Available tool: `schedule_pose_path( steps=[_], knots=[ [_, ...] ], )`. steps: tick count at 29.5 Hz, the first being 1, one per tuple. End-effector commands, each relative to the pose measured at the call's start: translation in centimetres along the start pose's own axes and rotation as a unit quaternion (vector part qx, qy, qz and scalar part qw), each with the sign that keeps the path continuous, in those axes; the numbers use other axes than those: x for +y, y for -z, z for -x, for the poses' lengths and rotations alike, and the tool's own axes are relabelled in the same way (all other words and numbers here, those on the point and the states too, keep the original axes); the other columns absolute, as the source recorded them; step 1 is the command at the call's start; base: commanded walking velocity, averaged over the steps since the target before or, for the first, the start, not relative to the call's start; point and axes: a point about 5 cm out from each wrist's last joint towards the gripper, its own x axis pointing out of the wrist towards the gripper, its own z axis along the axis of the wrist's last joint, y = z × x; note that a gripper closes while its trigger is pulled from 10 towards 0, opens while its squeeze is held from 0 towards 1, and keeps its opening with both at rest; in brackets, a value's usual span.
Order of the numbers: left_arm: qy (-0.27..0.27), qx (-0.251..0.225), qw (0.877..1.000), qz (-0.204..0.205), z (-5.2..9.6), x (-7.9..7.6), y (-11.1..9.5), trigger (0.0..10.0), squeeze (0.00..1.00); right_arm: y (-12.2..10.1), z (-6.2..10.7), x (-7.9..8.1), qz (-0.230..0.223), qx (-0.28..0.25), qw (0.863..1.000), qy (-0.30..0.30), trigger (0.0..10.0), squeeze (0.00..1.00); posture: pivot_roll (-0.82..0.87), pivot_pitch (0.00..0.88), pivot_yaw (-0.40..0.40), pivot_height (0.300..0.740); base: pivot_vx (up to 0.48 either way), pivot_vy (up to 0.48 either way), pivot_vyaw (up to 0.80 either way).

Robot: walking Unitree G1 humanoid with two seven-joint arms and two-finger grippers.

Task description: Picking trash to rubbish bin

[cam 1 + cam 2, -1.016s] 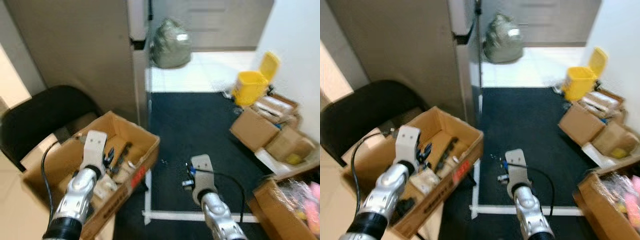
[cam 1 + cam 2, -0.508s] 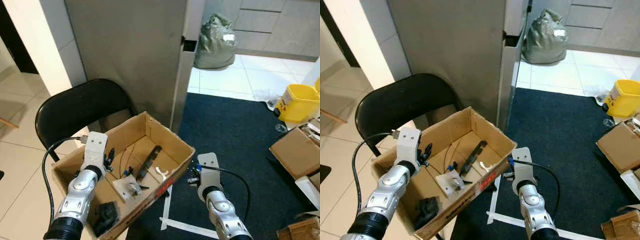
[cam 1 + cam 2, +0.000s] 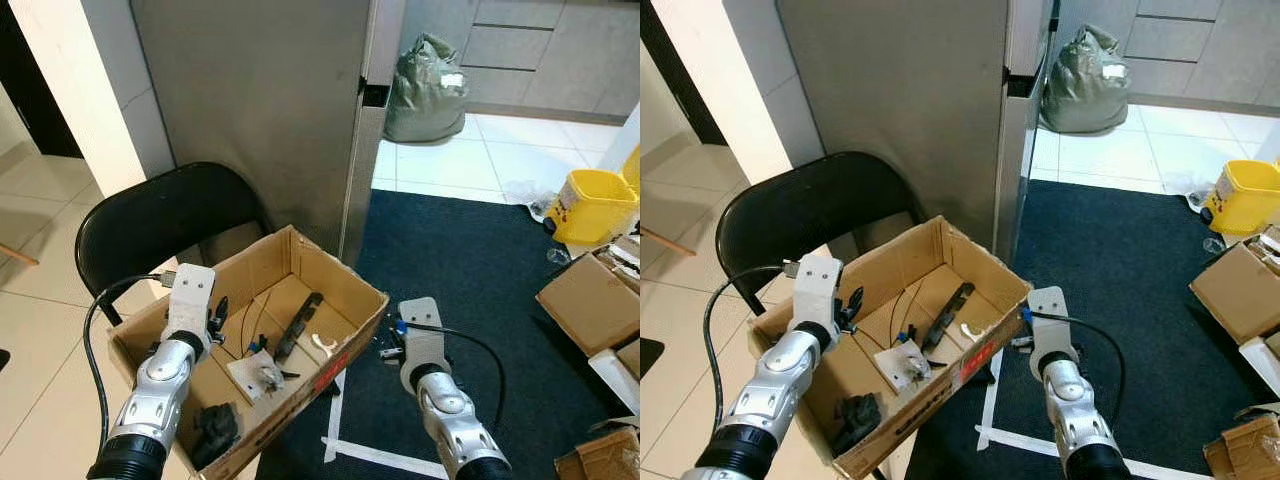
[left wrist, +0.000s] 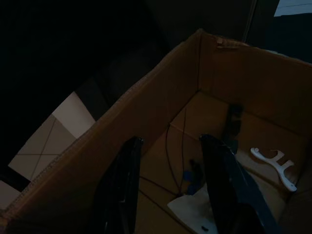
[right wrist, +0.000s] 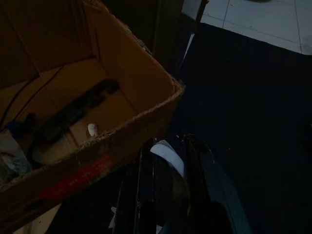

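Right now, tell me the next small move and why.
Probably ease the left gripper forward and down into the cardboard box. It is open just over the box's left wall, and the white scrap lies just ahead on the box floor. The right gripper hangs beside the box.

Head views bright and sharp, wrist views dim

Open cardboard box (image 3: 345, 275) on black chair (image 3: 150, 225), holding black strip (image 3: 298, 322), white hook (image 3: 322, 345), wires. Left gripper (image 3: 214, 318) at box's near wall; right arm (image 3: 440, 400) over dark carpet (image 3: 470, 270). Yellow bin (image 3: 592, 203), grey bag (image 3: 425, 90) beyond.
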Motion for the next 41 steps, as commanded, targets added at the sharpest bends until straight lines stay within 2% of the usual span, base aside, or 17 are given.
schedule_pose_path(
  steps=[1,41],
  knots=[
    [-0.003,0.005,1.000,-0.009,0.04,0.17,0.28,10.0,0.00,0.45,0.06,-0.09,0.000,0.008,1.000,0.003,10.0,0.00,0.00,0.094,0.039,0.740,0.000,0.000,0.00],
    [-0.016,0.017,1.000,-0.002,-0.08,0.26,0.52,10.0,0.00,0.44,-0.15,0.32,-0.005,0.010,1.000,-0.008,10.0,0.00,0.00,0.100,0.040,0.740,0.000,0.000,0.00]
  ],
)
